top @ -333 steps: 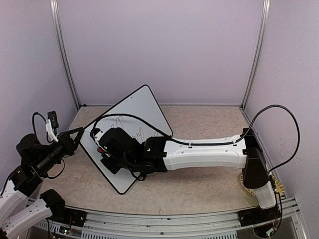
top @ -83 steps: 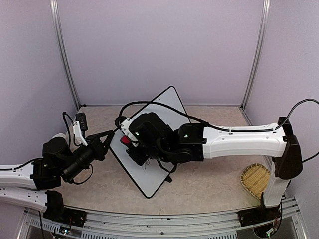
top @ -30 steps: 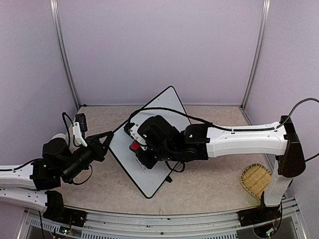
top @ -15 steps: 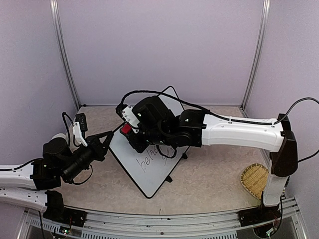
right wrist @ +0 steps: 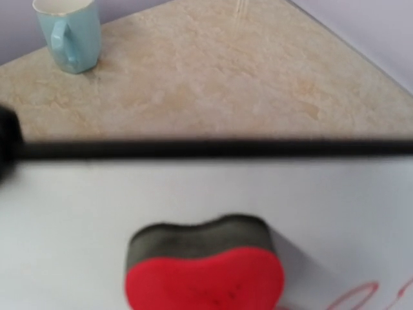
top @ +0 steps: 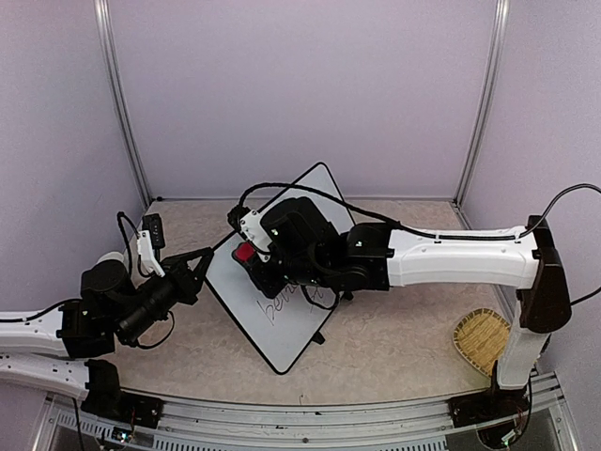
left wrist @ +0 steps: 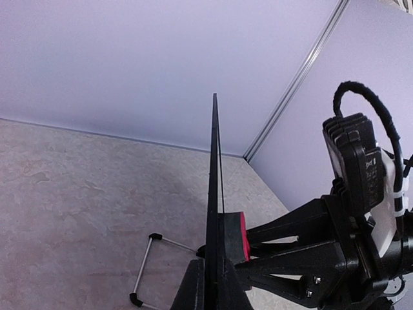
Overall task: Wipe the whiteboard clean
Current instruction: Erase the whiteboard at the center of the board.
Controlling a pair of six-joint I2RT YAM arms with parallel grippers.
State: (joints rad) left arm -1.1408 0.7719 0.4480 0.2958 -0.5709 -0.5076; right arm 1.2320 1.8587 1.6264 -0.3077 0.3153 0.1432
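left gripper (top: 206, 259) clamps the whiteboard (top: 287, 327) by its edge; right gripper (top: 248, 257) presses a gripped red eraser (right wrist: 205, 279) against it.

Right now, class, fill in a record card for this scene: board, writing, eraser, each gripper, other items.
Board: whiteboard, propped up at a tilt, seen edge-on by the left wrist camera
Writing: red handwriting on the lower half, not yet erased
Eraser: red eraser, against the board above the writing
Left: left gripper shut on the board's left edge
Right: right gripper shut on the eraser
Other items: light blue mug; woven basket
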